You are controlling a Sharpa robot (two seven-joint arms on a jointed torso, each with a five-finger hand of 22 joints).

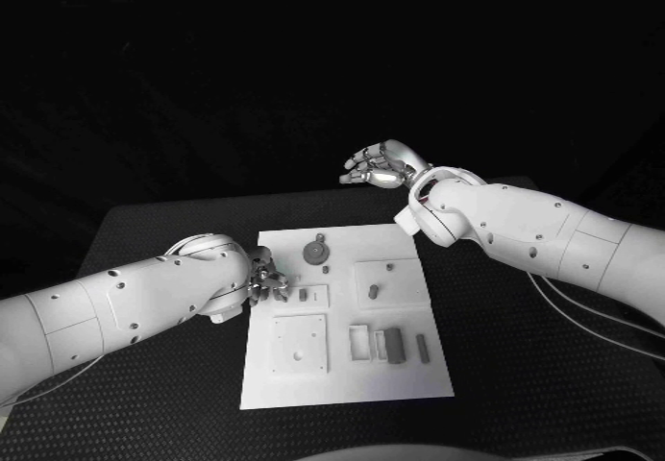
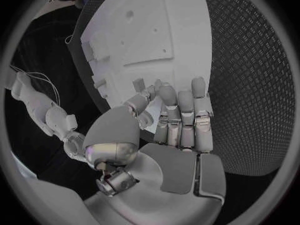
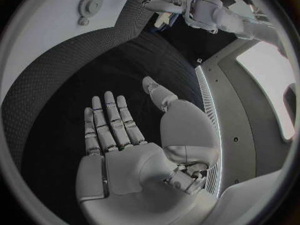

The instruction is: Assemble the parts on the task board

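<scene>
The flat white rectangular task board (image 1: 347, 384) is lying on the textured black table (image 1: 527, 336), carrying small grey parts, among them a round toothed gear (image 1: 317, 253) just beyond the left hand (image 1: 267, 284). That silver hand is hovering at the board's left edge, fingers together and curled, seemingly holding a small part. The right hand (image 1: 377, 165) is hanging well beyond the board's far end, fingers apart, gripping nothing.

One white task board (image 1: 347, 384) on one black table (image 1: 527, 365). Two white arms in frame, each with one silver hand: left hand (image 1: 267, 283), right hand (image 1: 377, 165). Grey parts on the board: one round gear-like disc (image 1: 317, 252) and roughly three upright blocks (image 1: 394, 344) near the lower middle; smaller bits too small to count.
</scene>
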